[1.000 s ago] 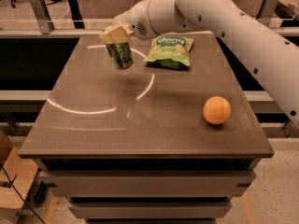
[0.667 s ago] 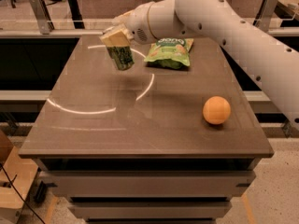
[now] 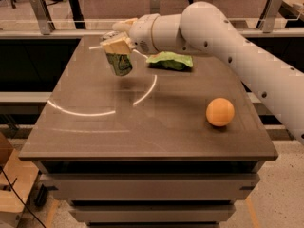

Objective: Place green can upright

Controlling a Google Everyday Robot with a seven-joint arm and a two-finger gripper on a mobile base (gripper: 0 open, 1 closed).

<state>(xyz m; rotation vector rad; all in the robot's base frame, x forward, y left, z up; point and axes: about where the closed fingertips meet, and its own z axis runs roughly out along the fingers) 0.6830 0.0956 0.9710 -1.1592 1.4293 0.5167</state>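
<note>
The green can point(image 3: 119, 64) has green patterned sides with pale markings. It hangs roughly upright, slightly tilted, in my gripper point(image 3: 115, 46), just above the far left part of the brown table point(image 3: 142, 127). The gripper's pale fingers point(image 3: 114, 44) are shut on the can's upper part and hide its top. The white arm point(image 3: 223, 37) reaches in from the right across the back of the table.
A flat green snack bag point(image 3: 171, 61) lies at the back middle, partly behind the arm. An orange point(image 3: 220, 112) sits on the right side. A metal railing point(image 3: 42, 13) and another table stand beyond the far edge.
The gripper with the can has moved a little lower. The arm now covers more of the snack bag. The orange has not moved.
</note>
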